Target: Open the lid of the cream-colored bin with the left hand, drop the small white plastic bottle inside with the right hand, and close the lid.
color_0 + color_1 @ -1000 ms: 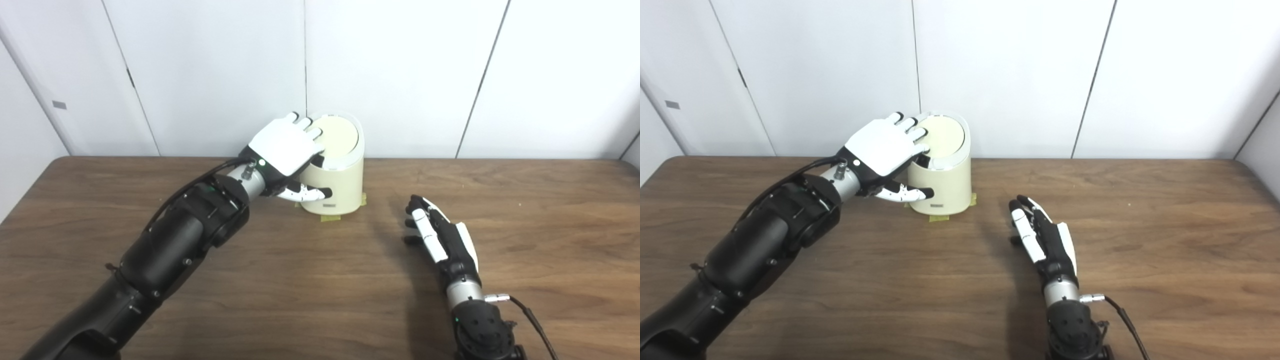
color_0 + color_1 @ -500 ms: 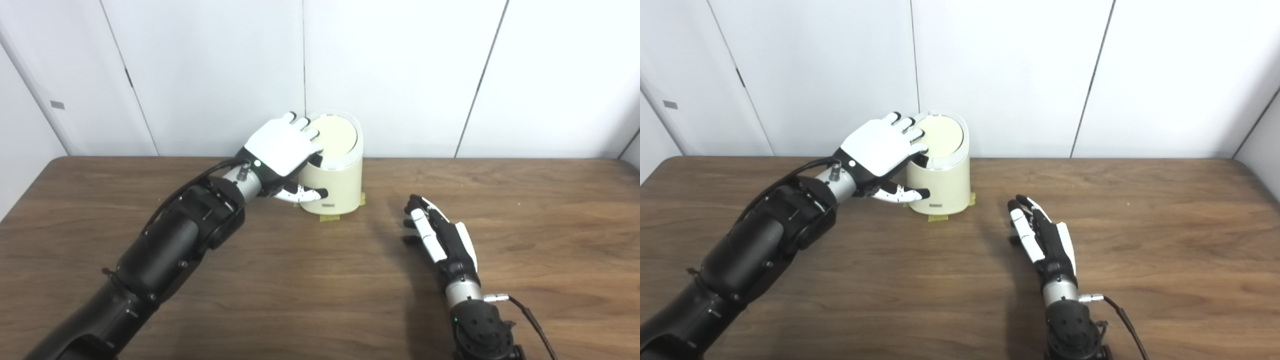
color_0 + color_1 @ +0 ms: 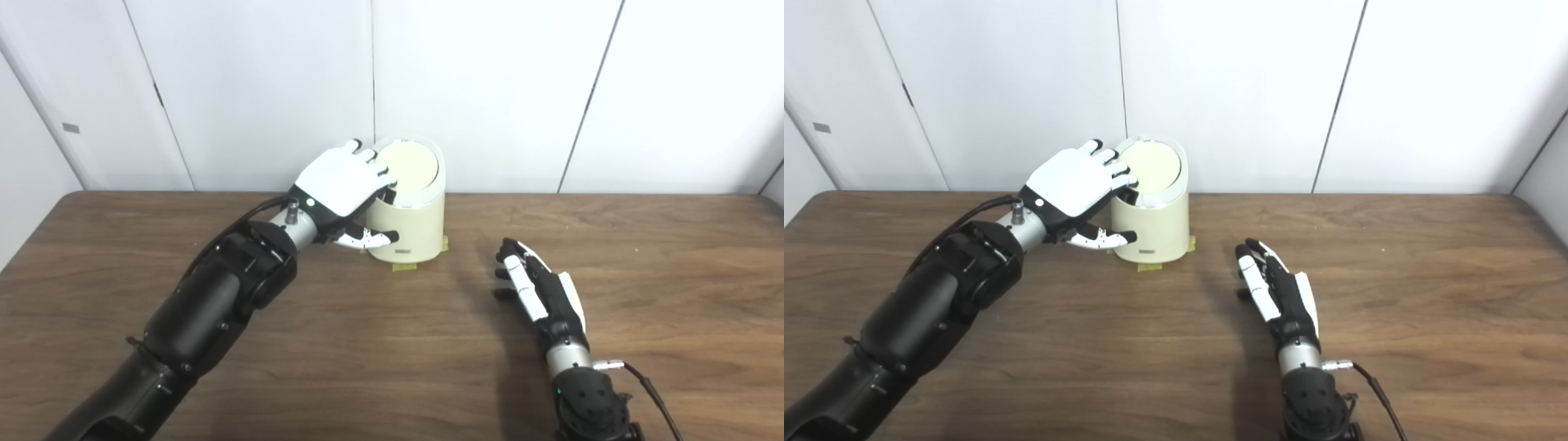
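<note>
right hand (image 3: 539,288) nearest the cameras, lying low over the wooden tabletop (image 3: 380,343) on the right of centre, turned edge-on, fingers extended and slightly spread, grasping nothing; whether its underside touches the wood cannot be told. a cable leaves its wrist toward the lower right. left arm enters from the lower left and reaches diagonally up toward the back of the tabletop. left hand (image 3: 1070,187) sits palm down at the left side of the cream-colored bin (image 3: 411,226), fingers (image 3: 378,164) spread and laid over the left rim of the lid (image 3: 1151,166), thumb stretched across the front of the bin wall lower down; the hand is loose, not clenched, no firm grasp visible. lid lies closed, flat in its pale ring, tilted slightly toward the cameras. bin stands upright near the back edge of the tabletop, just in front of the white wall panels (image 3: 490,86), with yellowish tape tabs (image 3: 404,267) under its base. small white plastic bottle: not visible in either view. the two hands are well apart.
</note>
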Available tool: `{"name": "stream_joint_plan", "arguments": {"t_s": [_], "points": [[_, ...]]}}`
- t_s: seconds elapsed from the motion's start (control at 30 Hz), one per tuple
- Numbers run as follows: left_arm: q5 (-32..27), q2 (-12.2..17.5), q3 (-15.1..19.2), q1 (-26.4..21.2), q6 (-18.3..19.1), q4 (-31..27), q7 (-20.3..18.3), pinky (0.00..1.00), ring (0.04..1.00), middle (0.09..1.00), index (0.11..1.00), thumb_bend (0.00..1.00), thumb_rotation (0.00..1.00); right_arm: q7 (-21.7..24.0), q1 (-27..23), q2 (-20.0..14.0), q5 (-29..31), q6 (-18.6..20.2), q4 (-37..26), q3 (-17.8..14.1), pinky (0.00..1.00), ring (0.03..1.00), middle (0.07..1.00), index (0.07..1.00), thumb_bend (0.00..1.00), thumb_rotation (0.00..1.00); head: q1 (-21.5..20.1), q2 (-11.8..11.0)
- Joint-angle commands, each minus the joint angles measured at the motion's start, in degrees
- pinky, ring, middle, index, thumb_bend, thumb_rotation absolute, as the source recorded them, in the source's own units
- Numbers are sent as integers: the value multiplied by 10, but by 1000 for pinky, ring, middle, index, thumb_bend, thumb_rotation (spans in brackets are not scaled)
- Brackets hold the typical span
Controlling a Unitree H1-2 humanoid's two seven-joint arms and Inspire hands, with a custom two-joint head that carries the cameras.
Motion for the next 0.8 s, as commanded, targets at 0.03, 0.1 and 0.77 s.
{"name": "stream_joint_plan", "arguments": {"t_s": [0.03, 0.1, 0.77], "points": [[-11, -6, 0, -14, -7, 0, -3, 1000, 947, 902, 877, 459, 699, 0, -15, 0, -7, 2, -5, 0, 647, 780, 819, 864, 369, 870, 0, 0], [-8, -6, 0, -14, -8, 1, 2, 1000, 942, 899, 877, 461, 690, 2, -15, 0, -4, 2, -5, 0, 646, 778, 816, 866, 363, 872, 0, 0], [-1, -17, 19, -29, -4, -16, 23, 1000, 926, 888, 875, 441, 666, 7, -14, -7, -6, 2, 6, 9, 651, 771, 794, 849, 370, 818, -1, -5]]}}
